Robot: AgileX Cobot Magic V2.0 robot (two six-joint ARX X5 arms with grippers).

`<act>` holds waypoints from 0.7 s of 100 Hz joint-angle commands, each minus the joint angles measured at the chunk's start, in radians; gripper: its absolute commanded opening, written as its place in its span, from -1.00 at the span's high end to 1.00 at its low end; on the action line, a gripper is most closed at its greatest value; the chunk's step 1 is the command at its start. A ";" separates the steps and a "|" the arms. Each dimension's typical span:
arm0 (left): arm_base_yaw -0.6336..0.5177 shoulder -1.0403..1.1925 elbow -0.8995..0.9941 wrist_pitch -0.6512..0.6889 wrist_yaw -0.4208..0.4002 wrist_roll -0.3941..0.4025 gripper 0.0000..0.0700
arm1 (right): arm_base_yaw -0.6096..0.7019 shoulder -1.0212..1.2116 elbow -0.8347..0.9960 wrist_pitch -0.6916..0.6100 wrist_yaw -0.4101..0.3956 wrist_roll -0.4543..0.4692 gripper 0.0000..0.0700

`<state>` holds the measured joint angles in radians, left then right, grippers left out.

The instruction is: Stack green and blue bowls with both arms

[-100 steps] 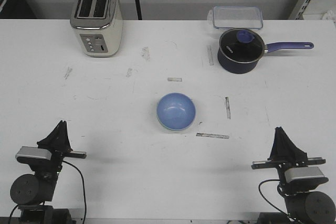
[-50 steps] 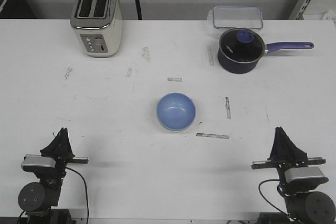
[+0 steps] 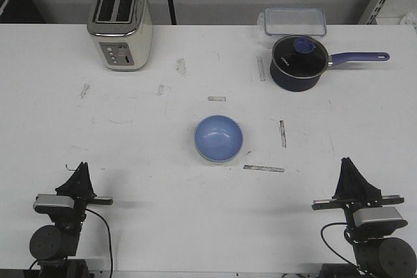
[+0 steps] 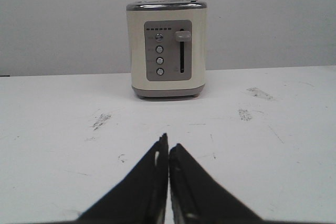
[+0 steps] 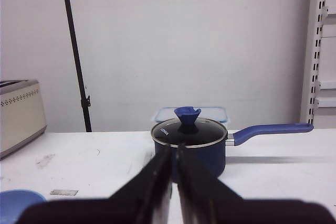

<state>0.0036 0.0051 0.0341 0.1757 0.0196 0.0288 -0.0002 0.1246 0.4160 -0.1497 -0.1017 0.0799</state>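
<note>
A white counter (image 3: 130, 148) is seen from above and in front. A light periwinkle blue round bowl (image 3: 218, 138) sits upright near the centre of the counter; a thin pale green rim is seen at its lower edge, so the mint green bowl appears to lie nested beneath it, though this cannot be told for certain. The black left arm (image 3: 55, 229) is folded low at 7 o'clock, its fingers (image 4: 168, 153) pressed together with nothing held, aimed toward 12 o'clock at a cream and steel two-slot toaster (image 3: 120, 24) standing at 11 o'clock. The black right arm (image 3: 371, 226) is folded low at 5 o'clock, its fingers (image 5: 173, 156) likewise closed and empty, aimed at a dark navy lidded saucepan with a purple handle (image 3: 298, 62) at 1 o'clock. A clear plastic lidded container (image 3: 294, 21) lies just behind the saucepan.
</note>
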 commanded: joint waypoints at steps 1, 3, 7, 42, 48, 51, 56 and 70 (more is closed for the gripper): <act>0.001 -0.002 -0.022 0.003 -0.010 0.008 0.99 | 0.001 -0.001 -0.003 0.008 0.000 0.010 0.98; 0.001 -0.002 -0.022 0.002 -0.013 0.008 0.99 | 0.001 -0.001 -0.003 0.008 0.000 0.010 0.98; 0.001 -0.002 -0.022 0.002 -0.019 0.008 0.99 | 0.001 -0.001 -0.003 0.008 0.000 0.010 0.98; 0.001 -0.002 -0.022 0.002 -0.031 0.008 0.99 | 0.001 -0.001 -0.003 0.008 0.000 0.010 0.98; 0.001 -0.002 -0.022 0.002 -0.031 0.008 0.99 | 0.001 -0.001 -0.003 0.008 0.000 0.010 0.98; 0.001 -0.002 -0.022 0.002 -0.031 0.008 0.99 | 0.001 -0.001 -0.003 0.008 0.000 0.010 0.98; 0.001 -0.002 -0.022 0.002 -0.031 0.008 0.99 | 0.001 -0.001 -0.003 0.008 0.000 0.010 0.98; 0.001 -0.002 -0.022 0.002 -0.031 0.008 0.99 | 0.001 -0.001 -0.003 0.008 0.000 0.010 0.98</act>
<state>0.0040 0.0051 0.0341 0.1646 -0.0055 0.0288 -0.0002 0.1246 0.4160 -0.1497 -0.1020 0.0799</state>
